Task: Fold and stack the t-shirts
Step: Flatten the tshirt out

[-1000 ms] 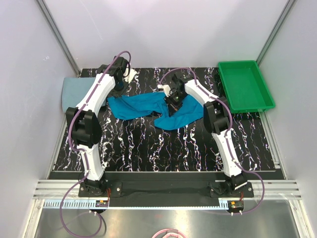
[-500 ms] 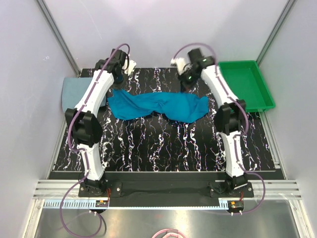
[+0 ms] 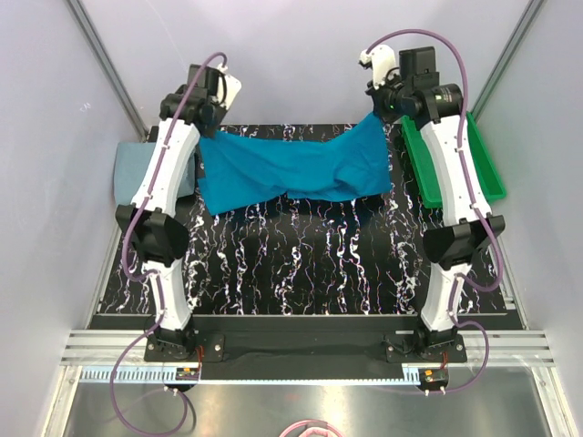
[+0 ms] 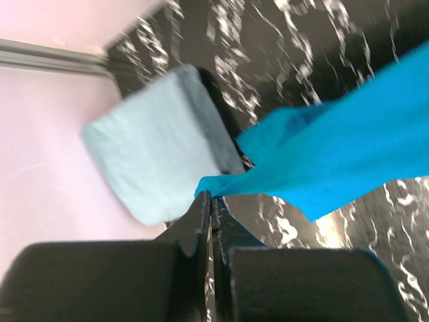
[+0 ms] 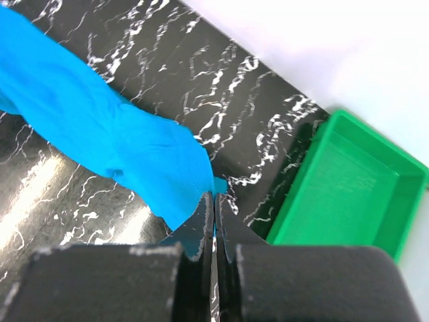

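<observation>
**Operator:** Report the state of each hand.

**Technician:** The left hand point(image 4: 209, 199) has its jaws pressed together on one corner of the teal-blue t-shirt point(image 3: 291, 168). The right hand point(image 5: 213, 196) is closed in the same way on the opposite corner. Both hands are raised toward the far edge of the counter point(image 3: 301, 264).

**Operator:** Where is the garment?

**Technician:** The teal-blue t-shirt hangs stretched between the two hands, across the far half of the counter. Its upper edge sags in the middle. Its lower part appears to trail onto the counter surface. The cloth is wrinkled and is not yet laid flat.

**Operator:** Where is the second garment?

**Technician:** The pale grey-blue t-shirt point(image 4: 157, 141) lies at the far left edge of the counter, just beside the left arm. It shows as a compact rectangle, so it appears to be already folded. Neither hand touches it.

**Operator:** Give the progress assessment.

**Technician:** One of the two garments appears finished. The teal-blue t-shirt is at the spreading stage, and no fold is visible in it. The remaining steps are judged as follows:
- Lay it flat.
- Fold it.
- Set it on the pale grey-blue t-shirt.

The task is roughly half done at most. The green tray point(image 5: 348, 181) stands at the far right, apart from both garments.
</observation>
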### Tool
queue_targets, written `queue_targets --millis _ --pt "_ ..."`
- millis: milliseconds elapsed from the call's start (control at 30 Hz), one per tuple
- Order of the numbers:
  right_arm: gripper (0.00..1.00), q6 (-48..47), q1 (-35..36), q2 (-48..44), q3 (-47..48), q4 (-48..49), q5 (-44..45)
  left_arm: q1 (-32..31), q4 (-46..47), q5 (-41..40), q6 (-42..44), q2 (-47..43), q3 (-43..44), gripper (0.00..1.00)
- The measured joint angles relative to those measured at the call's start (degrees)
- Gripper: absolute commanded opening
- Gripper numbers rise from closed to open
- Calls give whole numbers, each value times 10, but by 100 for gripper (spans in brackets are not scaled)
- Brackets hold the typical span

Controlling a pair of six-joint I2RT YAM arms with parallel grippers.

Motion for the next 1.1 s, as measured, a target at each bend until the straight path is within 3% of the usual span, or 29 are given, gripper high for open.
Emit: queue_targets --millis 233,300,533,833,1100 --pt "0 27 0 -45 8 2 41 0 2 -4 -2 -73 18 0" --pt "0 33 0 -86 13 6 57 -7 12 -8 7 -139 12 0" --pt "0 38 0 -226 -3 37 91 -11 81 -23 55 -302 -54 0" --pt "0 69 0 -392 -41 51 109 -11 104 -24 57 -449 -151 0" --pt "0 26 -2 -469 -58 63 158 -11 151 -23 77 -558 -209 0"
